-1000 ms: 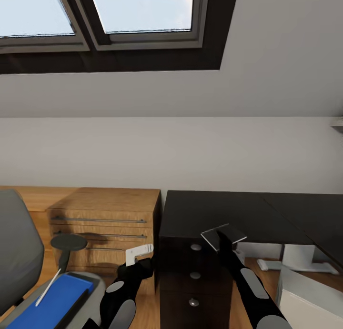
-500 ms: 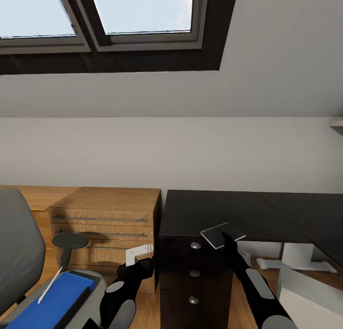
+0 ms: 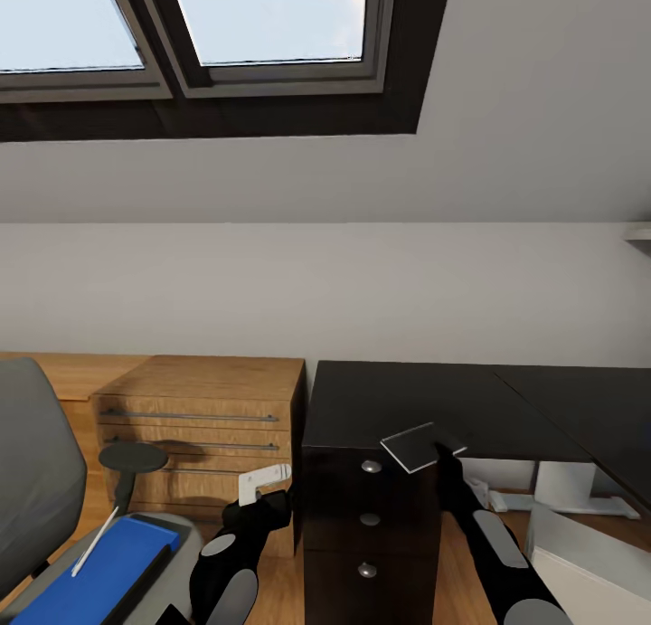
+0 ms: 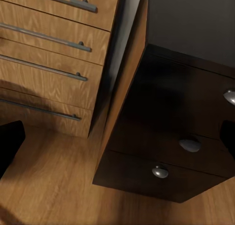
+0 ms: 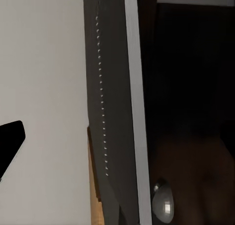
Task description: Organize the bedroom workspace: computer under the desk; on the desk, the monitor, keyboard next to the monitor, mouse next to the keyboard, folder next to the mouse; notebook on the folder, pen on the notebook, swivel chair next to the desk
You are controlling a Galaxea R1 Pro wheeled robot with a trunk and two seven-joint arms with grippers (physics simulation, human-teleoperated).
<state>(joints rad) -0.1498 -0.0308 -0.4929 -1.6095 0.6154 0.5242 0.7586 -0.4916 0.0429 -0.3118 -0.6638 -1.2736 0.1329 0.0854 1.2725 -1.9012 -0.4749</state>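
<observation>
Head view gives me the black L-shaped bench (image 3: 407, 399) running off the right edge, its far run cut off. Left of it stands a light wood cabinet (image 3: 203, 417) with bar handles. I see the swivel chair (image 3: 32, 489) at lower left, only part of its grey back and one black armrest (image 3: 131, 459) in frame; its base is out of sight. On its seat lies the blue folder (image 3: 108, 571), cropped by the bottom edge, with a thin pale pen (image 3: 93, 544) across it. At lower right a light grey corner of the computer (image 3: 588, 571) shows, mostly cut off.

My right gripper (image 3: 440, 450) is open and drawing away from the notebook (image 3: 418, 446), which sits tilted at the bench's front edge above the pedestal drawers (image 3: 366, 521); I cannot tell whether it touches the top. The right wrist view gives that notebook edge-on and blurred, beside one silver knob (image 5: 163, 205).

My left gripper (image 3: 264, 482) hangs between cabinet and pedestal; its fingers are wide apart, with nothing between them.
</observation>
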